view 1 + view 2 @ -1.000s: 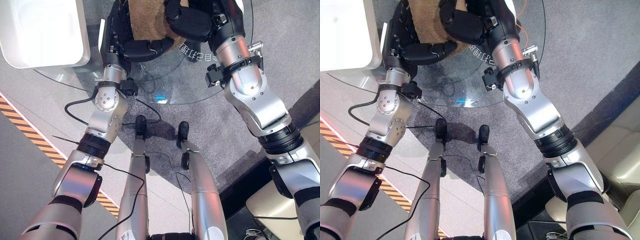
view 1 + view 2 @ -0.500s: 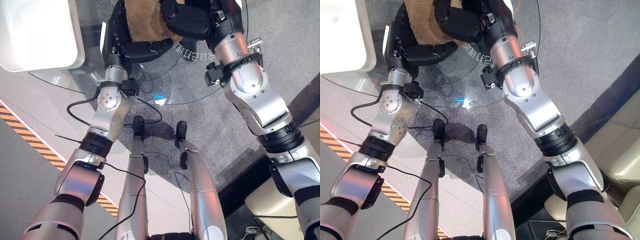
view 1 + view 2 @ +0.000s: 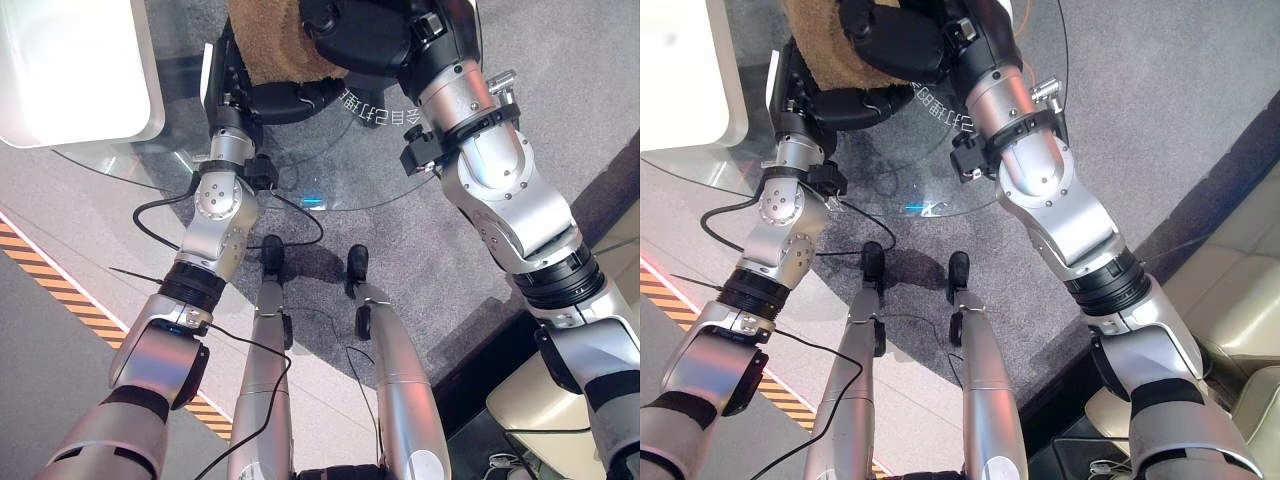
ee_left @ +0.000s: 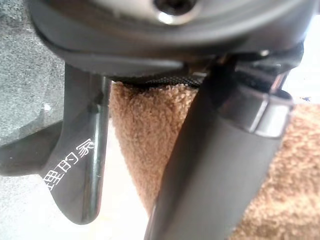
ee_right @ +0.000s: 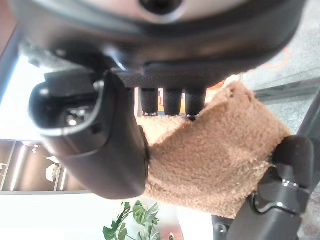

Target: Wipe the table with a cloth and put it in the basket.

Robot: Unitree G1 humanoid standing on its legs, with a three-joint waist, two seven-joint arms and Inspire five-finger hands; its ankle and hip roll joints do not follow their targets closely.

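Observation:
A brown fuzzy cloth (image 3: 272,48) is held bunched in the air above the round glass table (image 3: 335,175). My left hand (image 3: 262,98) curls along the cloth's near edge, one finger (image 4: 215,165) lying across the pile. My right hand (image 3: 358,38) sits on top of the cloth from the right. Its thumb (image 5: 102,150) and fingertips (image 5: 170,102) pinch a fold of the cloth (image 5: 210,165). The white basket (image 3: 75,75) stands at the far left, apart from both hands.
Printed characters (image 3: 378,112) show on the glass near my right wrist. An orange and black striped line (image 3: 55,285) crosses the floor at the left. A beige seat (image 3: 545,425) stands at the lower right.
My right hand has risen a little with the cloth, while my left hand has hardly moved. The whole picture has also shifted slightly.

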